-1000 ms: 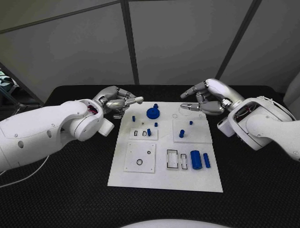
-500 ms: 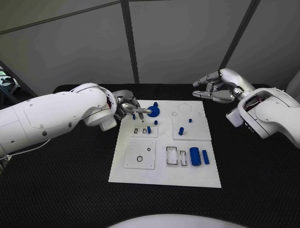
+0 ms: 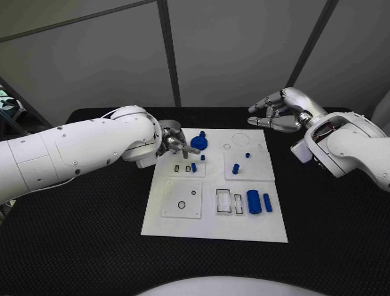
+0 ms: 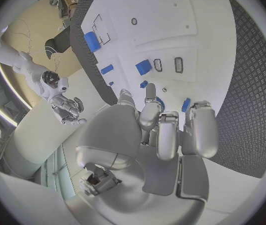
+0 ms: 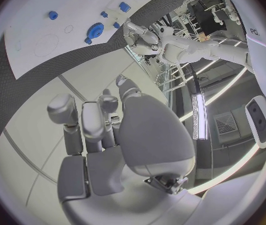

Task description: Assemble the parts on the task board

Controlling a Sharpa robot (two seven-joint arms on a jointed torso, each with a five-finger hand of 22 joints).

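Head view, item one: I log the task board [image 3: 215,213], a white plate lying in the middle of the black counter [image 3: 79,246]. Item two: blue parts on it, namely a round part [image 3: 199,143] near the board's upper left, a small peg [image 3: 236,168] toward the centre, and a large cylinder [image 3: 253,202] with a slimmer bar [image 3: 267,202] just beside it at the lower right. Item three: the left hand [image 3: 173,143], at the board's upper left edge, just beside the round part; I cannot tell here whether it touches anything. Item four: the right hand [image 3: 279,114], at the upper right of the frame, off the board's far corner, fingers curled loosely apart and holding nothing. Left wrist view: the left hand [image 4: 164,130] hangs over the task board [image 4: 195,40] with fingers bent inward side by side; blue shows between the fingertips, but I cannot tell whether a part is pinched. Right wrist view: the right hand [image 5: 107,135] has fingers bent and parted, nothing in them; the task board [image 5: 39,35] lies at the upper left of the frame, with the round part [image 5: 95,30] on it.
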